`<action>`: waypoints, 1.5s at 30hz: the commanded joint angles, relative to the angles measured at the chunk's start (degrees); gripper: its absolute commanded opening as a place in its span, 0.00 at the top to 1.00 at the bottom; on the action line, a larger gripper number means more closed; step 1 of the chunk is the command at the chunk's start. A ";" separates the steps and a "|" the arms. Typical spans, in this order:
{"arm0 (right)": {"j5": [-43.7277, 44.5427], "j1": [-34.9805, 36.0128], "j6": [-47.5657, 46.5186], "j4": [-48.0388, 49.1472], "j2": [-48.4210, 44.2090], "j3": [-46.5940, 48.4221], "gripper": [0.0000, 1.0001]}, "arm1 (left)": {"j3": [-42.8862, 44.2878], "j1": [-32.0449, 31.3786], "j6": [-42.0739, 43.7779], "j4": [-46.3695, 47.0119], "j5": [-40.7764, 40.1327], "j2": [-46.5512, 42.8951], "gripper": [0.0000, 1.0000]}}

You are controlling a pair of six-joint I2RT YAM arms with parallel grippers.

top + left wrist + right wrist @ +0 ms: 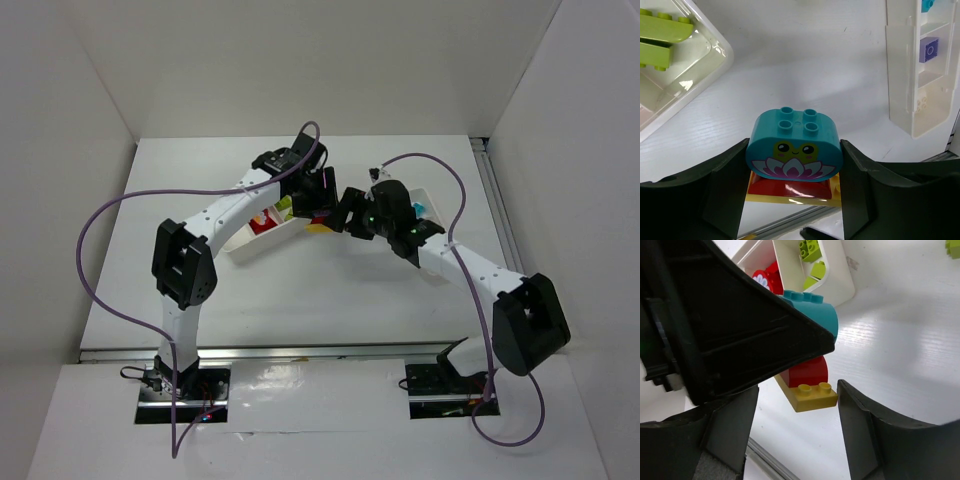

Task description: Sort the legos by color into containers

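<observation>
Left gripper (794, 167) grips 3-brick stack (794, 147) — right gripper (797, 412) seemingly open.

— Look at that cyan brick (795, 142): smooth, shiny plastic, and the printed frog face sits flatter on it.
— Same gloss on the red brick (790, 187) under it, and the yellow brick (810, 395) too. Hard moulded plastic.
— And the fingers (725, 180) of the left end effector (795, 150)? Black, matt plastic.
— The right end effector (794, 405) matches, dull black.
— The tabletop (805, 65) is white and matt, with fine ridged lines catching the light.
— The wide tray (715, 55) is thin, glossy, half-clear plastic. The narrow tray (900, 100) is white and shiny too.
— Lime bricks (662, 32) inside the wide one, glossy as well.
— The purple cable (100, 215) looks rubbery, and the rail (300, 352) at the near edge is bare metal.
</observation>
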 commanded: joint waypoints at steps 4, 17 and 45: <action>-0.04 0.46 3.43 8.15 3.16 -1.04 0.41 | 0.59 -0.10 -0.44 1.30 2.71 -1.66 1.00; 3.12 0.46 1.33 -0.36 -0.79 -2.80 1.00 | 1.21 1.57 -0.44 1.30 2.19 -1.66 1.00; 12.53 -4.90 -12.92 -23.04 -9.59 2.73 1.00 | -10.65 0.08 5.62 1.92 0.86 -1.23 1.00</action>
